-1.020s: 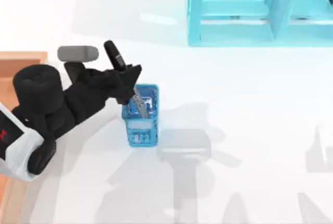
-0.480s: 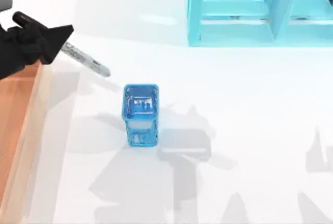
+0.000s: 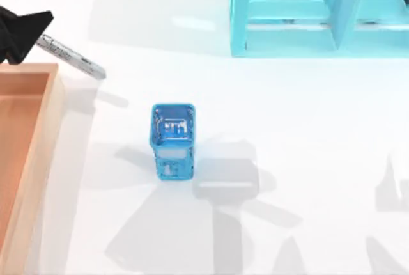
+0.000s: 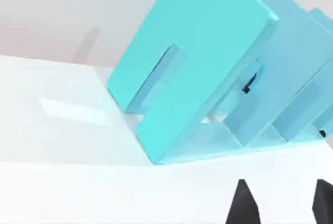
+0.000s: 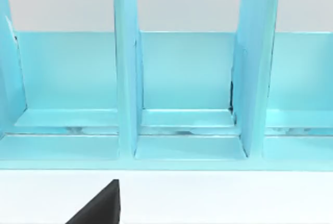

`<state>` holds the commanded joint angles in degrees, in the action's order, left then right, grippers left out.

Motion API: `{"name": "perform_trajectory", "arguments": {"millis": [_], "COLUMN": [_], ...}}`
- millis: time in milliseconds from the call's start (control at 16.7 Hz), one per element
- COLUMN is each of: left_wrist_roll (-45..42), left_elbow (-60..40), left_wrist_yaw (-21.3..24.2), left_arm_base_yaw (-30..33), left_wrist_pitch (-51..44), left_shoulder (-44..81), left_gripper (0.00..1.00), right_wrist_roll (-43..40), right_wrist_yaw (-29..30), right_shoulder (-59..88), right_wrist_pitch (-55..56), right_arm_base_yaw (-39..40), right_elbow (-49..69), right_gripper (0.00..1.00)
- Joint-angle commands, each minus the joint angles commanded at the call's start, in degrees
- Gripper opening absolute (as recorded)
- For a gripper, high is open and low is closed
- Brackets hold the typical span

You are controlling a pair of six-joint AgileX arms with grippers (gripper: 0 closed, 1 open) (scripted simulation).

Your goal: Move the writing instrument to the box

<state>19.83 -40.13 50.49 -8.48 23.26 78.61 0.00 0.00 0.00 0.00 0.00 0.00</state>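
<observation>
Marker hangs slantwise from my left claw, pinched at its capped end, silver barrel pointing down toward the bench. It sits at the far left, just past the far corner of the wooden box, whose light wall runs along the left edge. Open white bench lies between that wall and the blue mesh cup. A light-blue shelf unit stands at the far right. My right claw faces that shelf; whether it is spread, I cannot tell.
</observation>
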Motion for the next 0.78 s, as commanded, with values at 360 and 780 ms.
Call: {"name": "perform_trajectory", "arguments": {"millis": [360,780], "left_wrist_roll": [-5.3,-31.3], "left_elbow": [-2.9,-15.0], "left_wrist_yaw": [-0.5,-3.4], "left_arm_base_yaw": [-0.7,-6.6], "left_wrist_pitch": [-4.5,-29.7], "left_shoulder": [0.1,2.8], "left_gripper": [0.0,0.0], "right_wrist_roll": [0.0,0.0], "right_wrist_yaw": [0.0,0.0], "right_shoulder": [0.0,0.0], "right_wrist_pitch": [0.0,0.0], "right_arm_base_yaw": [0.0,0.0], "right_elbow": [0.0,0.0], "right_gripper": [1.0,1.0]}}
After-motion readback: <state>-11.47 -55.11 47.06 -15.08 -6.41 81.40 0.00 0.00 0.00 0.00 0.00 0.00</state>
